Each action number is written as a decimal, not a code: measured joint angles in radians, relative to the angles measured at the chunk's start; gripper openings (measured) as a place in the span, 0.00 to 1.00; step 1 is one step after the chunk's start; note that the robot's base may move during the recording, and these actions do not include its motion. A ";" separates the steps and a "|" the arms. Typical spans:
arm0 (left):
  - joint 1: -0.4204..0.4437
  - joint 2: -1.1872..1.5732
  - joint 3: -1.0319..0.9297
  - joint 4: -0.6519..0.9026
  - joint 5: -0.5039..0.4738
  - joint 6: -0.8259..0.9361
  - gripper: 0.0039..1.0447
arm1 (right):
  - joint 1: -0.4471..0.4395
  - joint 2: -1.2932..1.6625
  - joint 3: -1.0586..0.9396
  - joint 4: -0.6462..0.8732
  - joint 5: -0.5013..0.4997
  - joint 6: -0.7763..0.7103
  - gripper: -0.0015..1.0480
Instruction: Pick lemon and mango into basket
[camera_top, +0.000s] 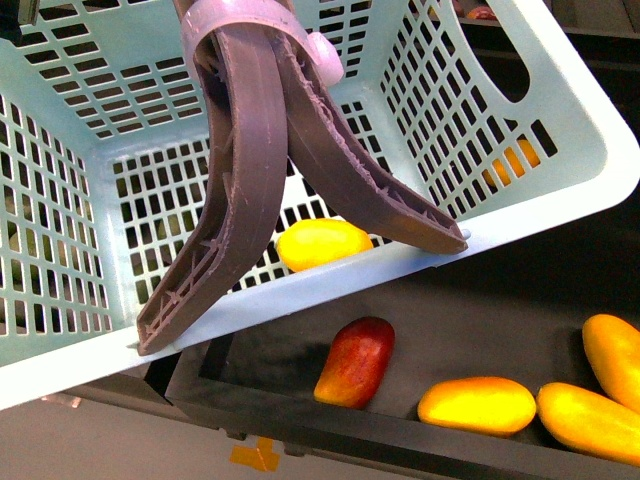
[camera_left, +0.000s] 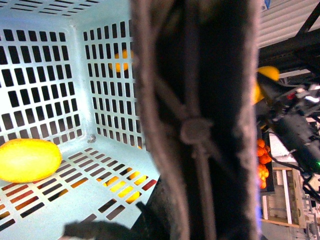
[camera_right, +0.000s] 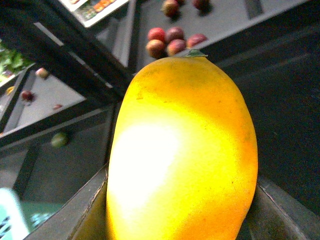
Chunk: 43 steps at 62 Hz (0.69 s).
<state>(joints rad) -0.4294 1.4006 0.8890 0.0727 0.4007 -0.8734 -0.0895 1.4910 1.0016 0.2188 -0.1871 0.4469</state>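
The teal basket (camera_top: 560, 190) hangs tilted, close to the front camera, by its two brown handles (camera_top: 250, 180), which are bound together at the top. The lemon (camera_top: 322, 243) lies inside on the slotted base and also shows in the left wrist view (camera_left: 27, 160). My left gripper (camera_left: 185, 220) is shut on the handles (camera_left: 195, 120), which hide its fingers. My right gripper (camera_right: 182, 220) is shut on the orange-yellow mango (camera_right: 185, 150), with grey fingers (camera_right: 85, 210) on both sides. The right arm (camera_left: 295, 130) with the mango (camera_left: 267, 75) is outside the basket, beside it.
Below the basket a dark tray (camera_top: 290, 420) holds a red-blushed mango (camera_top: 356, 361) and several orange-yellow mangoes (camera_top: 477, 404). Orange citrus (camera_left: 264, 160) lies beyond the right arm. Red fruits (camera_right: 170, 40) and a green fruit (camera_right: 59, 139) lie in dark trays under the held mango.
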 joint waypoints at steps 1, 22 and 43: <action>0.000 0.000 0.000 0.000 0.000 0.000 0.04 | 0.011 -0.008 -0.001 -0.003 0.005 -0.004 0.59; 0.000 0.000 0.000 0.000 -0.001 0.000 0.04 | 0.329 -0.035 -0.021 -0.039 0.195 -0.100 0.59; 0.000 0.000 0.000 0.000 -0.001 0.000 0.04 | 0.492 0.000 -0.034 -0.012 0.243 -0.069 0.59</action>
<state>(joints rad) -0.4294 1.4006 0.8890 0.0727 0.4000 -0.8734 0.4023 1.4910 0.9672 0.2070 0.0563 0.3782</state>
